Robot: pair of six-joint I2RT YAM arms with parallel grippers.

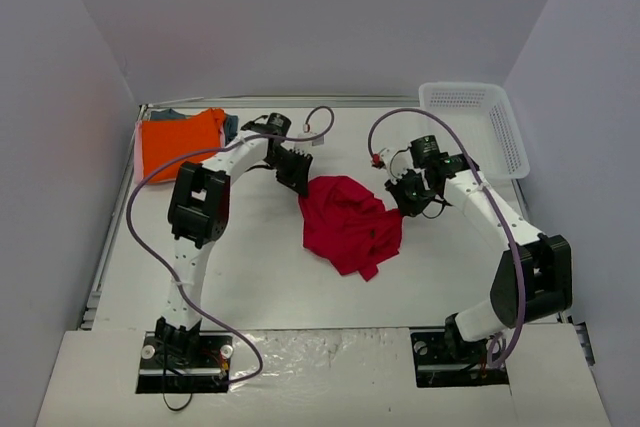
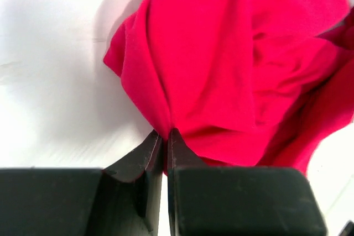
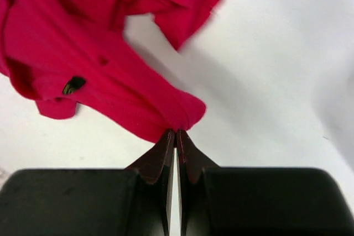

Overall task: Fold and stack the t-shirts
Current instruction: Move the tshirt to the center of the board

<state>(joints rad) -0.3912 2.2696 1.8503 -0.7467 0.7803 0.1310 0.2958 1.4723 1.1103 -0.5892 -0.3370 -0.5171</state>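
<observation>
- Crumpled crimson-red soft cloth t-shirt (image 1: pixel 350 224): bunched mid-worktop (image 1: pixel 250 267), between both arms.
- Left tool (image 2: pixel 166 135): closed, pinching a fold at the shirt's edge.
- Right tool (image 3: pixel 176 134): closed, pinching the opposite edge.
- Handling: light, limp, likely to sag; best gripped at hems or corners.

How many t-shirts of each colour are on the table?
crimson-red t-shirt: 1
orange t-shirt: 1
grey-blue t-shirt, only an edge showing beside the orange one: 1
pale pink t-shirt, only an edge showing beside the orange one: 1
Total: 4 visible. Any others under the orange one are hidden.
</observation>
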